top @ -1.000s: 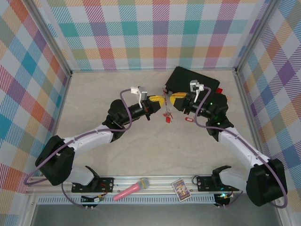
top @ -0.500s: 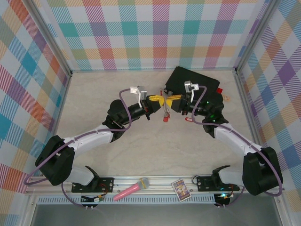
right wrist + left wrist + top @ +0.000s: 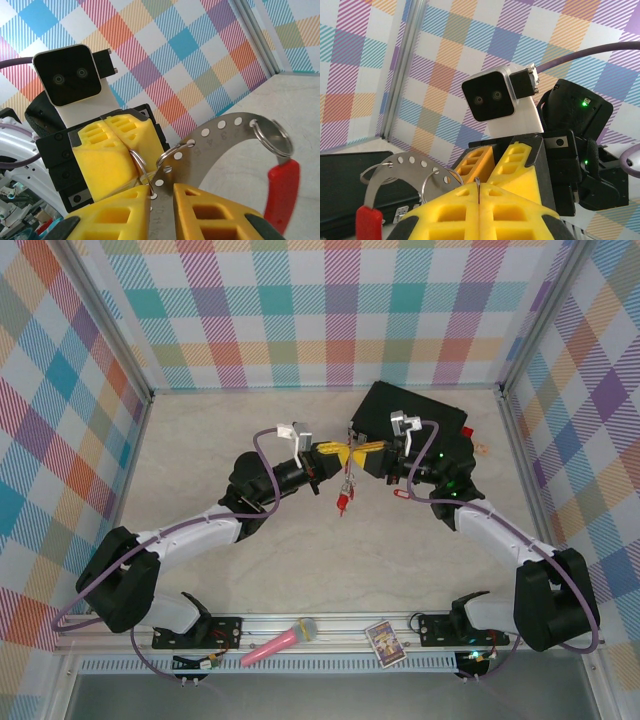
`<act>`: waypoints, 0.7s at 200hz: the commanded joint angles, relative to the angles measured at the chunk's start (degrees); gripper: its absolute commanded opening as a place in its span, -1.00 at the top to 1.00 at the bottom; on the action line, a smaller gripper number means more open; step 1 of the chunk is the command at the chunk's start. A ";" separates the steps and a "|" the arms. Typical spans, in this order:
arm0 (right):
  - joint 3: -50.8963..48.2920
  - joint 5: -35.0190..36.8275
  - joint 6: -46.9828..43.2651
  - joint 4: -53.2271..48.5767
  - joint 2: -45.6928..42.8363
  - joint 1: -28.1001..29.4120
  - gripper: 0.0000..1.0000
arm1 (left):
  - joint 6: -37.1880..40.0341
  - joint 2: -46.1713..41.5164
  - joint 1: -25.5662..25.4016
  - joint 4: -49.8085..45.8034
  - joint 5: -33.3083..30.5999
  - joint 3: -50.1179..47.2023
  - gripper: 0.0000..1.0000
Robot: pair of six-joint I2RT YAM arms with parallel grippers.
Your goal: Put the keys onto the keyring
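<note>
**Right arm closes in on the ring**

Within the last second the right gripper [image 3: 162, 193] has swung in from 3 o'clock to meet the left gripper [image 3: 478, 193] tip to tip, its jaws narrowing. That looks like a handover or a threading grip being set up.

The left fingers are pressed together on the thin grey metal keyring [image 3: 140, 168]. The right fingers stand slightly apart around a curved perforated steel strip [image 3: 220, 137]; I cannot tell if they clamp it.

A red oblong plastic key tag [image 3: 282, 187] hangs from the strip's far end. Its long axis runs about 12 to 6, loop end uppermost. Another red tag [image 3: 401, 493] lies on the table at 4 o'clock of the grippers.
</note>
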 commanded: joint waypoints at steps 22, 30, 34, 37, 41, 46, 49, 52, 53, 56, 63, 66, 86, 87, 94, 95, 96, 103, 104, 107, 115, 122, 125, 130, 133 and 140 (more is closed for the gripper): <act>2.52 -1.71 -1.50 1.18 0.14 1.50 0.60 | -0.83 1.19 -1.27 3.53 2.07 1.51 1.00; 2.46 -1.71 -1.58 1.23 0.02 1.57 0.57 | -0.82 1.16 -1.27 3.44 2.07 1.53 1.00; 2.42 -1.73 -1.68 1.19 -0.08 1.59 0.56 | -0.83 1.27 -1.28 3.44 2.07 1.49 1.00; 2.41 -1.66 -1.68 1.19 -0.13 1.59 0.55 | -0.81 1.24 -1.22 3.44 2.12 1.45 1.00; 2.43 -1.68 -1.69 1.19 -0.25 1.68 0.55 | -0.82 1.34 -1.26 3.44 2.17 1.51 1.00; 2.41 -1.67 -1.68 1.19 -0.35 1.67 0.55 | -0.88 1.37 -1.26 3.44 2.18 1.48 1.00; 2.41 -1.69 -1.70 1.25 -0.39 1.75 0.54 | -0.94 1.41 -1.27 3.44 2.16 1.51 1.00; 2.37 -1.69 -1.68 1.27 -0.45 1.71 0.53 | -0.92 1.41 -1.26 3.44 2.23 1.46 1.00; 2.36 -1.71 -1.68 1.27 -0.47 1.69 0.53 | -0.91 1.45 -1.23 3.44 2.20 1.45 1.00; 2.34 -1.69 -1.68 1.34 -0.55 1.77 0.52 | -1.02 1.49 -1.23 3.44 2.18 1.48 1.00; 2.33 -1.73 -1.84 1.36 -0.69 1.77 0.52 | -1.07 1.59 -1.27 3.44 2.18 1.53 1.00; 2.20 -1.67 -1.83 1.36 -0.70 1.76 0.52 | -1.13 1.66 -1.28 3.44 2.18 1.47 1.00; 1.99 -1.56 -1.94 1.36 -0.86 1.81 0.68 | -1.34 1.75 -1.22 3.83 2.24 1.47 1.00; 1.99 -1.56 -1.94 1.36 -0.84 1.79 0.70 | -1.38 1.75 -1.25 3.85 2.30 1.46 1.00; 2.02 -1.55 -2.03 1.36 -0.89 1.77 0.75 | -1.43 1.82 -1.28 3.96 2.38 1.60 1.00; 2.00 -1.47 -2.03 1.36 -0.91 1.77 0.76 | -1.47 1.79 -1.28 3.96 2.41 1.56 1.00; 1.95 -1.43 -2.03 1.36 -0.92 1.77 0.77 | -1.45 1.77 -1.28 3.92 2.47 1.59 1.00; 1.88 -1.33 -2.03 1.32 -0.94 1.76 0.82 | -1.44 1.81 -1.27 3.80 2.52 1.67 1.00; 1.85 -1.31 -2.07 1.34 -0.93 1.76 0.82 | -1.43 1.83 -1.27 3.80 2.53 1.69 1.00; 1.79 -1.31 -2.04 1.43 -0.95 1.76 0.83 | -1.50 1.76 -1.26 3.79 2.50 1.65 1.00; 1.61 -1.12 -2.06 1.53 -1.17 1.77 0.83 | -1.43 1.80 -1.27 3.62 2.66 1.78 1.00; 1.53 -0.79 -2.18 1.54 -1.29 1.76 0.87 | -1.39 1.93 -1.23 3.41 2.77 1.76 1.00; 1.52 -0.70 -2.27 1.54 -1.47 1.81 0.92 | -1.38 1.95 -1.27 3.36 2.72 1.75 1.00; 1.38 -0.62 -2.42 1.40 -1.60 1.82 1.00 | -1.35 1.98 -1.28 3.20 2.75 1.71 1.00; 1.38 -0.53 -2.60 1.30 -1.72 1.77 1.00 | -1.40 2.03 -1.23 3.14 2.71 1.70 1.00; 1.40 -0.29 -3.01 0.62 -2.03 1.77 1.00 | -1.39 2.05 -1.26 2.96 2.55 1.64 1.00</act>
